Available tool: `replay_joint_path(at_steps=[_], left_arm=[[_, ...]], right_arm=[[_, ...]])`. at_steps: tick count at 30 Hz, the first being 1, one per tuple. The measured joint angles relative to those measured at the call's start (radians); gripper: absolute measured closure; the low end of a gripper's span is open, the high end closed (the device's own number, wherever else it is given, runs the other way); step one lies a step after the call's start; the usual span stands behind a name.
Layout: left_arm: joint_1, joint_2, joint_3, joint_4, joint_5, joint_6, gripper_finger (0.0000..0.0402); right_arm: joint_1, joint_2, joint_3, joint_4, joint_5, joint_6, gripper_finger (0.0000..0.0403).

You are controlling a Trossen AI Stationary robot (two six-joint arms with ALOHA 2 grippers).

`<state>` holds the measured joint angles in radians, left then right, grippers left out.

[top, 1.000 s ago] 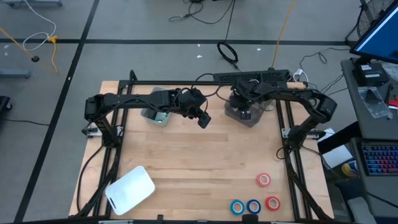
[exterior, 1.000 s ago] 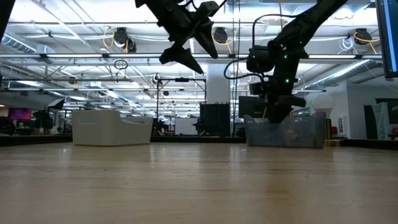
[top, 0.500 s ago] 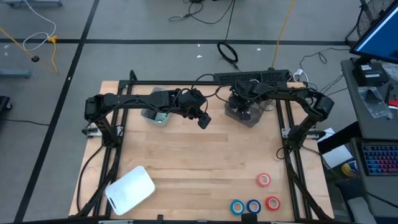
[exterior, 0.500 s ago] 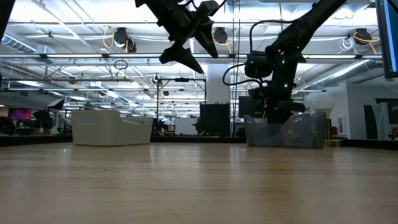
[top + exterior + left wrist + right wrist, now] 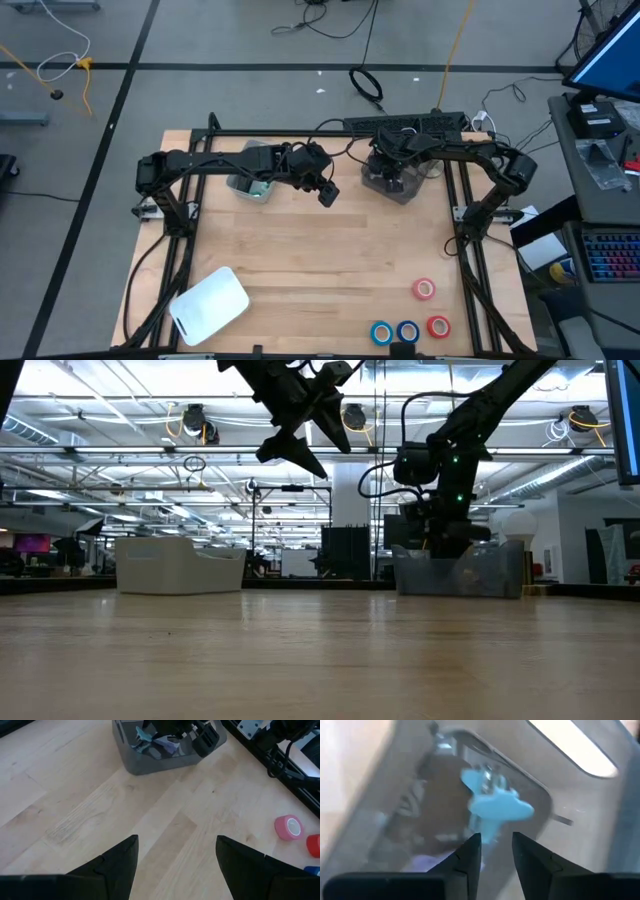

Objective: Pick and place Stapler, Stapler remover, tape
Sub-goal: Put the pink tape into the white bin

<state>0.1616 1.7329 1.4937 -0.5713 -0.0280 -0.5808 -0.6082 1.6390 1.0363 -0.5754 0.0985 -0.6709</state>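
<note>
Nearest, the tape (image 5: pixel 422 289) rolls are lying at the table's (image 5: pixel 300 260) front right corner, well apart from both arms. Farther back, the left gripper (image 5: pixel 327 193) is hovering mid-table, fingers spread wide and empty. Farthest, the right gripper (image 5: pixel 496 851) is dipping into the clear bin (image 5: pixel 392 183), fingers narrowly parted, a light-blue staple remover (image 5: pixel 492 806) lying just ahead, unheld.

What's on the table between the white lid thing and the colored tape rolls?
Nothing: in the high view, only bare wood lies between the white lid and the tape rolls near the table's front edge.
</note>
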Motion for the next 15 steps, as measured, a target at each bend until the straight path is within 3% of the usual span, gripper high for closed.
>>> replay_joint_path(at_steps=[8, 15], left_arm=[[0.0, 0.0, 0.0, -0.001, 0.0, 0.036, 0.0137], [-0.005, 0.0, 0.0, -0.039, -0.001, 0.145, 0.0137]], right_arm=[[0.043, -0.124, 0.0, -0.034, 0.193, -0.018, 0.029], [0.183, -0.382, 0.0, -0.27, 0.184, 0.216, 0.0297]])
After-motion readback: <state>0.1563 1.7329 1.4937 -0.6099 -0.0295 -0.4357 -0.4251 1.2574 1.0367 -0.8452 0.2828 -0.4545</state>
